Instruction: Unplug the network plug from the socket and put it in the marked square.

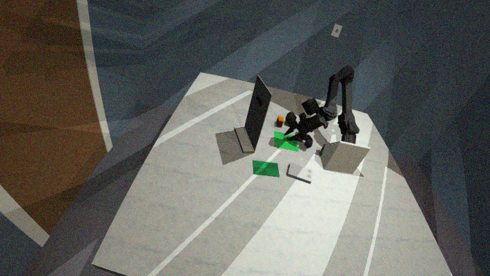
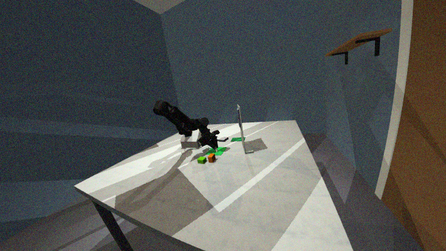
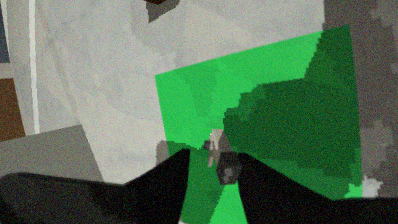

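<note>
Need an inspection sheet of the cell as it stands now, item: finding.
Surface: pale table crossed by light and shadow bands.
Job's things: upright panel with a dark socket; plug out of the panel, over the marked green square; whether it rests there, cannot tell.
Clutter: second green square, orange cube, green cube, flat grey plate, grey box.
Grippers: jaws parted, low over the square, plug between them.
Cables: nothing seen.
Surroundings: wall shelf, wall plate.
</note>
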You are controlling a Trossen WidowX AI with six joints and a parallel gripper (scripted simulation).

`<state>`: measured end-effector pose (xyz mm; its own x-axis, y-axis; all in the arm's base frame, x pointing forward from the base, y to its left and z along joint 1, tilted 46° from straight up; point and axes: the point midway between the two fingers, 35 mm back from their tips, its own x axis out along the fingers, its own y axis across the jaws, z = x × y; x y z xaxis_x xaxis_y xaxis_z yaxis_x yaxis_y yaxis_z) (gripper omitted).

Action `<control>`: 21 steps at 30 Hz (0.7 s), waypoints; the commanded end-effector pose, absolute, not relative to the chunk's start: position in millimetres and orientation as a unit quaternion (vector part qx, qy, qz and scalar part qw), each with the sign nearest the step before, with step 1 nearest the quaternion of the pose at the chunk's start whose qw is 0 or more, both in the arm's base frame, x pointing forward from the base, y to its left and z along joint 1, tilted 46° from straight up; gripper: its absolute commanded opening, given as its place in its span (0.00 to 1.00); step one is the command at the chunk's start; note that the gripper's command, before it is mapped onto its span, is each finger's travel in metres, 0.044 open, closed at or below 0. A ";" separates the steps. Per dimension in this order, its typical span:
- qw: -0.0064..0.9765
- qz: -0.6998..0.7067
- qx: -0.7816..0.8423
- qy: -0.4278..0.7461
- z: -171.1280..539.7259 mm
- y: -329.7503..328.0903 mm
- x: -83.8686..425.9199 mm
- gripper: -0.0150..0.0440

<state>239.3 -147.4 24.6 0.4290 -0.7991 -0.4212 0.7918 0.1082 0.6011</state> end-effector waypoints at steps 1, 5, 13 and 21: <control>0.744 -0.535 0.401 -0.005 24.8 -147.4 239.1 0.52; 0.744 -0.535 0.401 -0.005 25.1 -146.4 238.8 0.52; 0.744 -0.535 0.401 -0.003 27.2 -140.6 236.8 0.52; 0.743 -0.535 0.401 -0.002 29.3 -135.1 234.6 0.52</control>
<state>236.0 -136.6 27.5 0.4289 -0.7947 -0.4294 0.7974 0.1097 0.5934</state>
